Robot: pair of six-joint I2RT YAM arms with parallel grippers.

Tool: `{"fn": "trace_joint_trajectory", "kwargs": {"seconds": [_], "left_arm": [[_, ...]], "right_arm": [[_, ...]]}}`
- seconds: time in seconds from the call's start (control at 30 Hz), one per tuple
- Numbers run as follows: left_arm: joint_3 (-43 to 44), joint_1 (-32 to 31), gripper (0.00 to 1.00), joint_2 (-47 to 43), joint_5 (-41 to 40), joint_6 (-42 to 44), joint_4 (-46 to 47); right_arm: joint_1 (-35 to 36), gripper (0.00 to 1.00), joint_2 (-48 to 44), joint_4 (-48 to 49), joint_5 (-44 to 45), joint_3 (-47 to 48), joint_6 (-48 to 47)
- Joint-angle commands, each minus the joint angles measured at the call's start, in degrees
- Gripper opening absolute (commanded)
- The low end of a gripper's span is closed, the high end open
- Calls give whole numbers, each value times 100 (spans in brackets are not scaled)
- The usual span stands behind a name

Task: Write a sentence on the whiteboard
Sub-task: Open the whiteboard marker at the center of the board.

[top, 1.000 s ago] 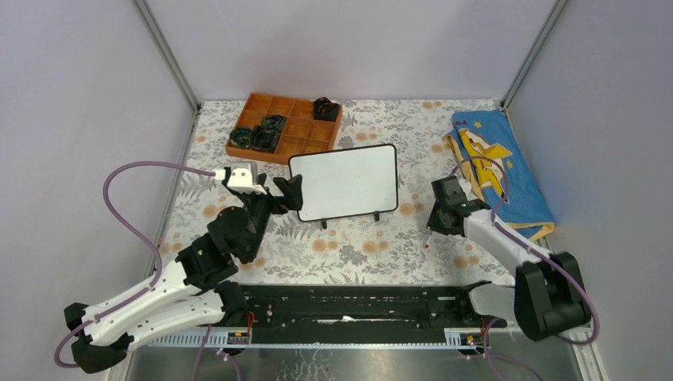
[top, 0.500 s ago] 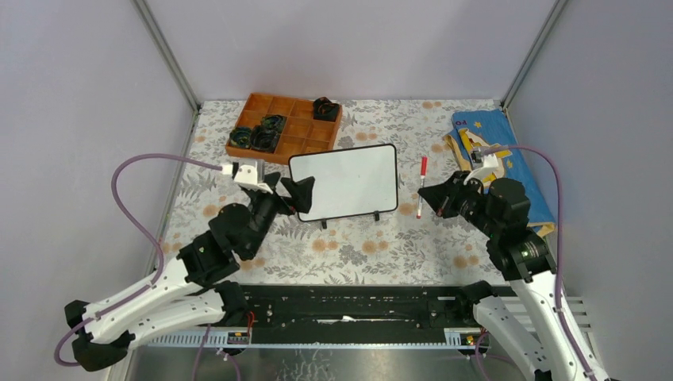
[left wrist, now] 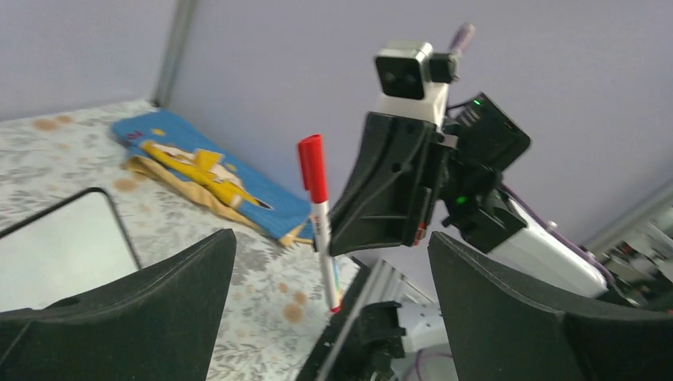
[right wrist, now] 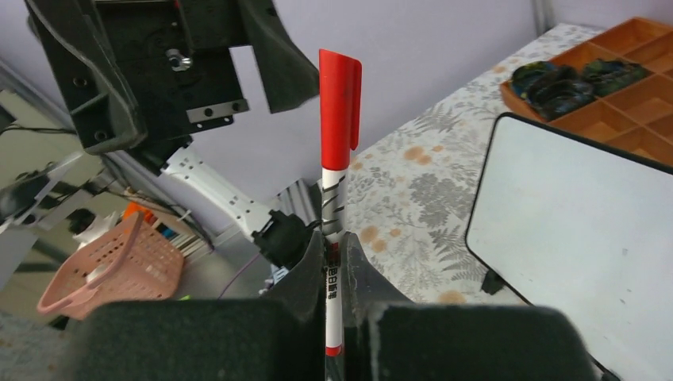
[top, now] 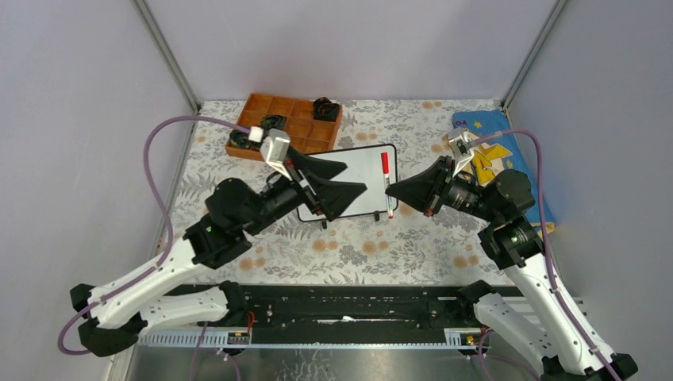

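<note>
The right gripper (top: 389,191) is clamped on the lower barrel of a marker (top: 386,176), which stands nearly upright with its red cap (right wrist: 340,103) on. The left gripper (top: 355,178) is spread wide, holds nothing, and faces the marker from just beside it, both raised over the right part of the whiteboard (top: 367,165).

The likely next step is pulling the cap off, and that is where trouble could start. The right gripper pinches only a short stretch of the barrel, low down, with most of the marker sticking out above. If the left gripper closes on the barrel instead of the cap, or pulls at an angle, the marker could twist or slip out of the hold. A cap that comes off crooked may leave the tip pointing badly for writing. The board also looks light and stands on small black feet, so a push from a finger or a hard press of the tip could slide or tip it.

The whiteboard sits on the bench between the two arms, near the orange tray (right wrist: 635,91) and apart from the blue cloth (top: 508,131). Its surface is plain white inside a thin black frame with rounded corners. None of the sentence is visible on the uncovered part.
</note>
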Motion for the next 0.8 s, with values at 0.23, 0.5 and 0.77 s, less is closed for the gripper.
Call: {"fn": "trace_joint_trajectory", "kwargs": {"seconds": [0.23, 0.5, 0.77], "left_arm": [[647, 28, 99, 728, 1016, -655, 533], [782, 121, 86, 941, 1361, -961, 815], [805, 142, 67, 1092, 1576, -1183, 1069]], "right_arm": [[446, 0, 81, 740, -503, 532, 237], [525, 0, 12, 628, -604, 532, 190], [530, 0, -46, 571, -704, 528, 201]]}}
